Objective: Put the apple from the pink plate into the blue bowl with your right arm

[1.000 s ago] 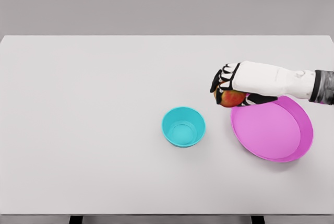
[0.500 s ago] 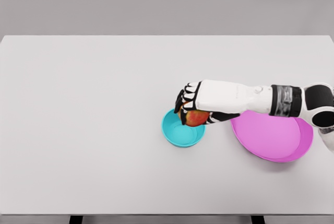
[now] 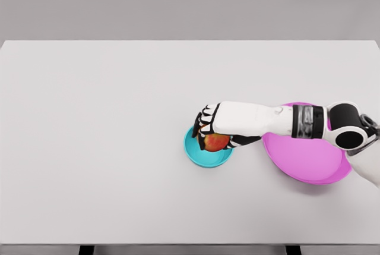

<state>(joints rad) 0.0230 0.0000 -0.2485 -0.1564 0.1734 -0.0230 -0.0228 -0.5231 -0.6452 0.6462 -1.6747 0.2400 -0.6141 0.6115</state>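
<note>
Right hand (image 3: 221,125) gripping one red apple (image 3: 216,142), now lowering into one round blue bowl (image 3: 198,156); one pink plate (image 3: 309,160) alongside.

Gripped red apple (image 3: 216,142) over blue bowl (image 3: 199,157)

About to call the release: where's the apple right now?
In the head view the apple sits in the right hand, over the bowl just right of table centre, with the pink plate to its right.
</note>
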